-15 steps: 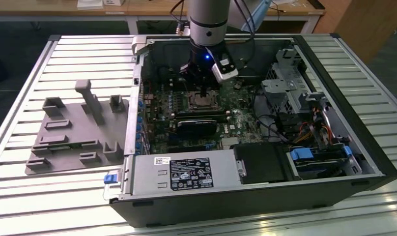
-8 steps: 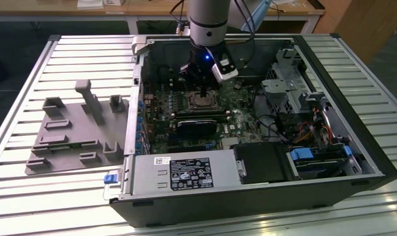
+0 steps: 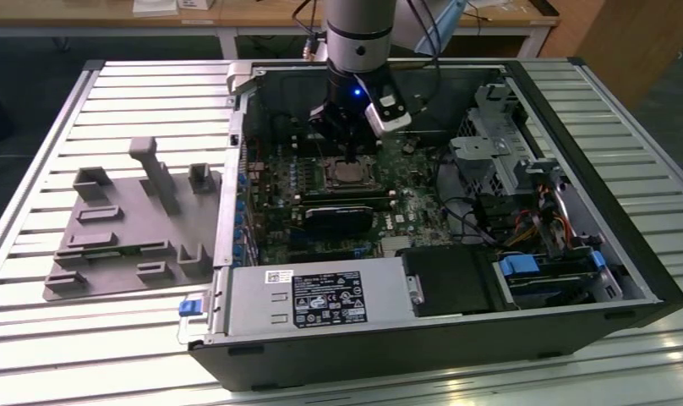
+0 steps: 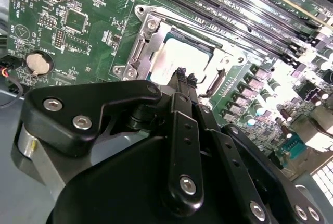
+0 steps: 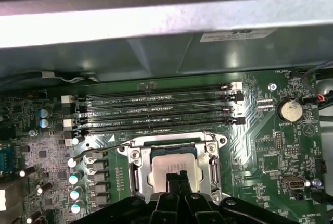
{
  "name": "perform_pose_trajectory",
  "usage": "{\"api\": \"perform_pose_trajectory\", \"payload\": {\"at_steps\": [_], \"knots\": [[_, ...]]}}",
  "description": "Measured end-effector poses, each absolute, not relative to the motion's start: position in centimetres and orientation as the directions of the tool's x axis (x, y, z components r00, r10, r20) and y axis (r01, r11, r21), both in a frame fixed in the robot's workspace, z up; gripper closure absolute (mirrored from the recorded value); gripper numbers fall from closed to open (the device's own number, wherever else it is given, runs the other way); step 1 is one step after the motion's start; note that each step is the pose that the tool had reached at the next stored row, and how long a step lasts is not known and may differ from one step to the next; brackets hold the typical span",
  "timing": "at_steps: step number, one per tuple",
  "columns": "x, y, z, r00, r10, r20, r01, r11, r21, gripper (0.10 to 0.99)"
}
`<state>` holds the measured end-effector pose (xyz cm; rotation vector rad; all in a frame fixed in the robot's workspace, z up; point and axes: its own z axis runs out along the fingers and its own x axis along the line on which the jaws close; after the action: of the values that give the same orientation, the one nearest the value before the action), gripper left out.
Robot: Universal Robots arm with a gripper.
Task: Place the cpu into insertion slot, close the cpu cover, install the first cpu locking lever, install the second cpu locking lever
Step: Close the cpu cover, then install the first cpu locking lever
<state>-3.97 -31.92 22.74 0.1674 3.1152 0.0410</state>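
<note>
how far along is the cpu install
Done: the cpu sits in the insertion slot, with the cpu cover down over it. Underway: the shut hand is poised over the cpu, holding nothing. Left: one locking lever looks unlatched, sticking out beside the slot; the other I can't judge.

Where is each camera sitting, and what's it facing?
Exterior view: off the arm, above the open computer case, looking down at the arm and hand.
First wrist view: on the wrist, facing the chip past the hand.
Second wrist view: on the wrist, behind the hand's links.
Shared: both wrist views show chip and hand.
</note>
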Motion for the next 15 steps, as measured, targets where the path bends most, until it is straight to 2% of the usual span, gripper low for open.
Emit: {"api": "perform_pose_trajectory", "payload": {"at_steps": [15], "knots": [[-3.97,-31.92,23.26,-0.994,0.107,-0.020,0.107,0.994,0.027,0.984]]}}
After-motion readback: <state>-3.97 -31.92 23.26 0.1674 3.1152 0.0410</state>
